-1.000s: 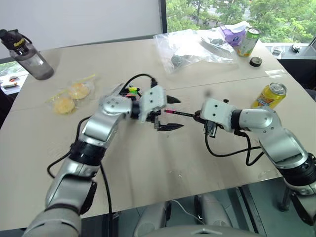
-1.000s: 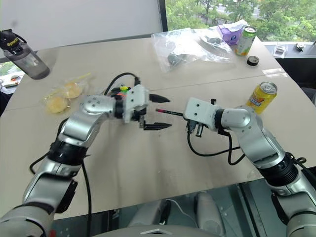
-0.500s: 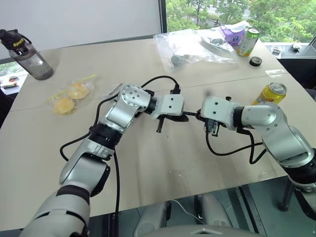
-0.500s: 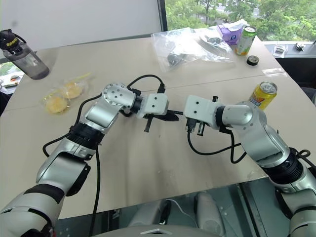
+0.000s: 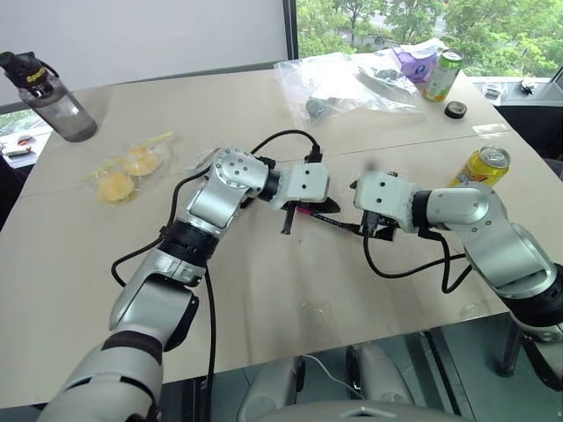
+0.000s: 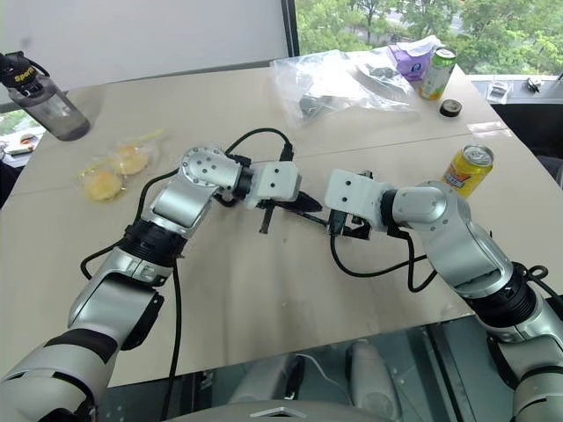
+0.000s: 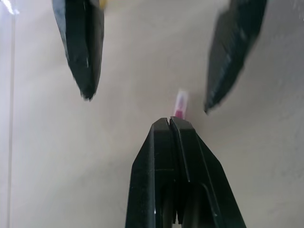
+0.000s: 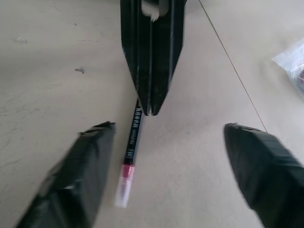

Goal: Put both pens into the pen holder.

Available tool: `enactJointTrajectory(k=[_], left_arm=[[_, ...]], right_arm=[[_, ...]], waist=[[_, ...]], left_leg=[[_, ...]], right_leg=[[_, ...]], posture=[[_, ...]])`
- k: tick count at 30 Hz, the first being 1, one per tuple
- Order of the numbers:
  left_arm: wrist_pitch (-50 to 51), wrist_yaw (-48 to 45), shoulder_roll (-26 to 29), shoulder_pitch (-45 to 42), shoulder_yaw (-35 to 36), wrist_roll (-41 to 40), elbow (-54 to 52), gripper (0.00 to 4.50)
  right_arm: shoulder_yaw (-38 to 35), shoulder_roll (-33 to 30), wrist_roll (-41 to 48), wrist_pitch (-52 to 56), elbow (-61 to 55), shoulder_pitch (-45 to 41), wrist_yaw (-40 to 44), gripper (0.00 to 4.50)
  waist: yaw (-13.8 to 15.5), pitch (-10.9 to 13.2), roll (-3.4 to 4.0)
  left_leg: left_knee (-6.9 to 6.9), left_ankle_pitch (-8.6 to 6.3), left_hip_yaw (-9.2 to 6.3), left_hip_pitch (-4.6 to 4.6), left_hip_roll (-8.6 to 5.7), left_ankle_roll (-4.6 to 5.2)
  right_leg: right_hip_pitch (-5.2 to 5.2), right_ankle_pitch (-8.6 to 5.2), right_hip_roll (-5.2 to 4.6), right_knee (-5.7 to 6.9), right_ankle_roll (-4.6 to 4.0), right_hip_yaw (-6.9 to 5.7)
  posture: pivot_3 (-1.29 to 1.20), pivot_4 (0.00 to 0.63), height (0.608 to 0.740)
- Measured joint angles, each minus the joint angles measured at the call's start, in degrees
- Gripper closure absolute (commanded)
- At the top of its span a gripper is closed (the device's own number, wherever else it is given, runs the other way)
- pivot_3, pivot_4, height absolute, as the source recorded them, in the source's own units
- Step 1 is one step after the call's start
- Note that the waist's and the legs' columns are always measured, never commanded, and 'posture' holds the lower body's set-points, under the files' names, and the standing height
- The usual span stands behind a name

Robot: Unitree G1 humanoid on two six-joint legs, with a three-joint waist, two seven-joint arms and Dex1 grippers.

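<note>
Water bottle (image 5: 46, 94), two cans (image 5: 480, 170), clear bags (image 5: 339, 84), tape roll (image 5: 455, 110)

The pen holder sits hidden behind the left arm (image 5: 224, 185). The left gripper (image 8: 151, 102) covers the upper part of the pen (image 8: 130, 156). Contents of the bags (image 5: 343, 83) beyond are too blurred to tell.

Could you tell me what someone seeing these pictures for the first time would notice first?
Mid-table, the two grippers meet over a pink-ended pen: the left gripper is shut on it, while the right gripper stands open around its free end. Off to the sides, a yellow can stands at the table's right edge, a dark water bottle at the far left, and clear plastic bags lie at the far side.
</note>
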Motion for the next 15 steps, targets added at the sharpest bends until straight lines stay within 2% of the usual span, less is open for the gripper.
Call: enactJointTrajectory(k=[8,11,15], left_arm=[[0.14,0.10,2.71,-0.59,-0.18,2.60,2.31,4.50],[0.08,-1.36,1.80,-0.81,-0.84,2.77,3.21,3.64],[-2.06,-4.31,0.50,-3.52,-4.35,4.88,7.08,1.92]], right_arm=[[-0.26,1.34,1.54,0.02,2.05,2.98,-0.70,0.03],[-0.52,1.38,1.93,0.03,2.14,3.94,-1.30,0.00],[-3.13,1.37,4.04,0.70,1.85,6.79,-1.66,0.00]], waist=[[0.12,0.00,0.00],[0.13,0.00,0.00],[0.21,0.01,-0.02]], left_leg=[[0.20,0.01,0.09,0.08,-0.02,-0.01],[0.19,0.01,0.07,0.06,-0.02,-0.01],[0.19,0.01,0.06,0.01,-0.04,-0.01]], right_leg=[[0.00,0.00,0.01,0.35,0.00,0.07],[-0.01,0.00,0.00,0.32,0.01,0.05],[-0.04,0.01,-0.01,0.32,0.01,0.03]], posture=[[0.00,0.150,0.740],[0.00,0.150,0.740],[0.00,0.150,0.740]])
